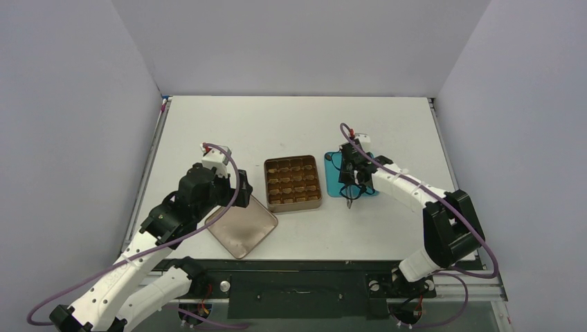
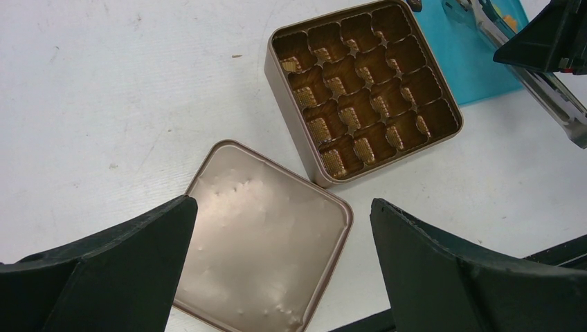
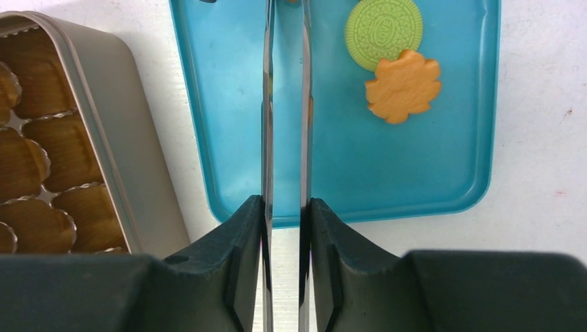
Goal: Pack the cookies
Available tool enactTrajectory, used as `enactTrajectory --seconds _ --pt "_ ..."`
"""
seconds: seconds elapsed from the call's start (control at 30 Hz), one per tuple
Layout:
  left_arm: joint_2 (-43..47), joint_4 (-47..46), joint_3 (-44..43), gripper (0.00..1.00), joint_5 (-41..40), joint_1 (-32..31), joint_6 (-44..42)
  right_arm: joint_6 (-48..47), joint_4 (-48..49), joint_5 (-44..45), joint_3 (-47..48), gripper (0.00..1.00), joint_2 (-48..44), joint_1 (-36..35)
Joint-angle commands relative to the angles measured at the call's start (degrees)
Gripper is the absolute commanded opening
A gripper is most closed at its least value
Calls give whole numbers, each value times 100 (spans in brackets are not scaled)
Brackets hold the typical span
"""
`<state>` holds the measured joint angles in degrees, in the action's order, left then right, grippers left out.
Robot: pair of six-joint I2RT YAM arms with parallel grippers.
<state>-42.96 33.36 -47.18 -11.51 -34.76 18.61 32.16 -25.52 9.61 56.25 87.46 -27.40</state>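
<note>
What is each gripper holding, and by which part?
The right gripper clamps the metal tweezers across both blades, partway along their length. The left gripper is open and holds nothing.

The left arm (image 1: 142,245) is stretched from its base to a place left of the tin (image 1: 268,185), with the wrist bent downward. The left gripper (image 2: 282,204) is held near the tin's front left corner, its fingers (image 2: 124,263) spread wide apart. The right arm (image 1: 415,192) is folded at the elbow and reached in right of the tin. The right gripper (image 3: 285,204) is clamped on the tweezers (image 3: 268,104), whose blades are pressed close together.
</note>
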Motion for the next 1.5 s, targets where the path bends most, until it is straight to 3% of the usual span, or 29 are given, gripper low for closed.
enactTrajectory --seconds 0.0,0.27,0.7,1.17,1.47 --pt "24 -96 -54 97 44 29 -68 41 180 8 235 21 -130 20" --pt "33 -92 -57 97 43 27 -68 11 -97 -3 246 12 -628 -90" --pt "74 -79 -61 97 31 23 -59 8 -708 188 915 11 -1114 -893" --pt "105 -76 -33 97 -5 22 -41 148 -752 -135 1752 11 -355 -1916" --pt "56 -36 -61 97 -115 22 -35 184 -612 -247 2006 12 185 -2223"
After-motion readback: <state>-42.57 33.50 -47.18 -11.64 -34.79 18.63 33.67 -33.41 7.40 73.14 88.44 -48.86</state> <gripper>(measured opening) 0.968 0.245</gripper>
